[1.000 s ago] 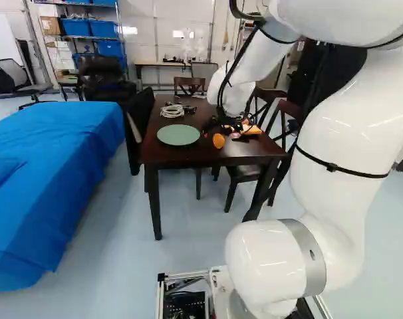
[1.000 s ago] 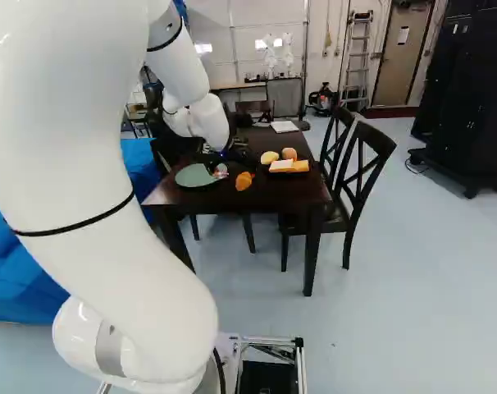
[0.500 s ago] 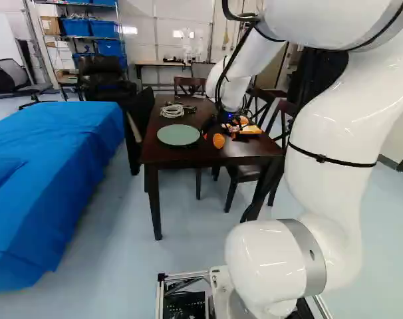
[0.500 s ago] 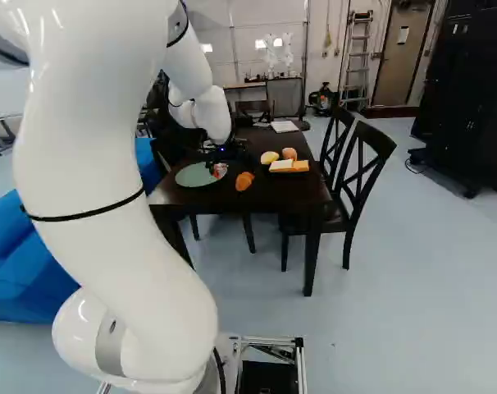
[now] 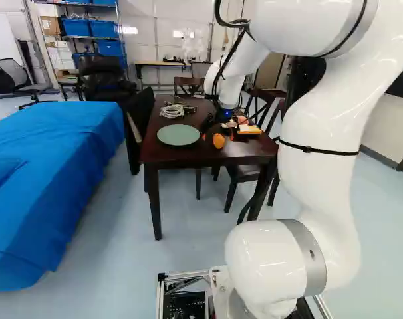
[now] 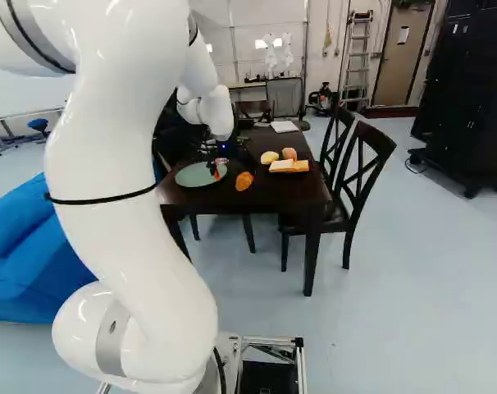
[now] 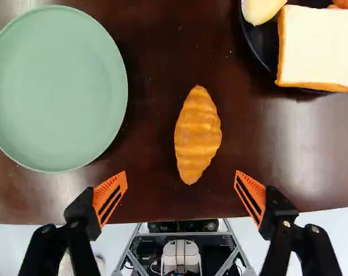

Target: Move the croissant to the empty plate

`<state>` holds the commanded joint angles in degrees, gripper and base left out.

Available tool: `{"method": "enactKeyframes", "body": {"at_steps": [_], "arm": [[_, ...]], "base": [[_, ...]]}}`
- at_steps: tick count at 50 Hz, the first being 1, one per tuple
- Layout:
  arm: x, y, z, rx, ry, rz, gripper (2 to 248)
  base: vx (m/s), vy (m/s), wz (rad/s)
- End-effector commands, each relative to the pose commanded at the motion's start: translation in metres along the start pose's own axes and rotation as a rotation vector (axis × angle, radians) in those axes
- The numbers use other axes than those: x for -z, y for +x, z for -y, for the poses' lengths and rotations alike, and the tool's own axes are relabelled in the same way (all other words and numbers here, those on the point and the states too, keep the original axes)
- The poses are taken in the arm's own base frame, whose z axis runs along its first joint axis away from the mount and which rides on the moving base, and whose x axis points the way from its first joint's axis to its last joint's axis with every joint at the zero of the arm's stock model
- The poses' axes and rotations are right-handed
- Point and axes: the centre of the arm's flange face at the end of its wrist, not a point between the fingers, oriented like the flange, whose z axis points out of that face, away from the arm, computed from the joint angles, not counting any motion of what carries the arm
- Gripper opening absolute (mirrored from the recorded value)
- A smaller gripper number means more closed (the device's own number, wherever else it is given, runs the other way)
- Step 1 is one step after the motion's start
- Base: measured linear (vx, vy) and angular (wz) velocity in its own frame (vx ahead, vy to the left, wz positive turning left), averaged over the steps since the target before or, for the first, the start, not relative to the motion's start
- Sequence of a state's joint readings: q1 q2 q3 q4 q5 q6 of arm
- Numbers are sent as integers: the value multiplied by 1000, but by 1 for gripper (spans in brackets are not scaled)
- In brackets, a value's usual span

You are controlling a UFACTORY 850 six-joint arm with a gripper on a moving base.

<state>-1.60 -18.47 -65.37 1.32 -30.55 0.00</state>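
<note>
Croissant (image 7: 197, 135) on the dark worktop (image 7: 162, 201), near the centre of the right base view, ahead of the fingers (image 7: 109, 195), spread wide and empty. Closing too early could nudge it away. The green plate (image 7: 56, 89) is at its left there, nothing between; at its right, a black plate (image 7: 266, 46) of bread (image 7: 317, 46) could catch a wide swing

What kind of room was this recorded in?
Probably a robotics lab or workshop made up as a dining area: metal shelving with blue bins and a ladder stand behind a dark dining table laid with a green plate and a croissant.
</note>
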Motion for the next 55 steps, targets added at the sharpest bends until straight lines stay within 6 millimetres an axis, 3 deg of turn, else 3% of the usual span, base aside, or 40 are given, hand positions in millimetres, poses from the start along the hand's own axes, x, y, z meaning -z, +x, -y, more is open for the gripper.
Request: {"method": "enactKeyframes", "body": {"at_steps": [27,41,55], "arm": [[-18,38,-17,-28,-8,12,247],[-40,43,-19,-31,-8,40,247],[-40,41,-19,-31,-8,65,247]], "base": [[0,0,0],[0,0,0],[0,0,0]]}}
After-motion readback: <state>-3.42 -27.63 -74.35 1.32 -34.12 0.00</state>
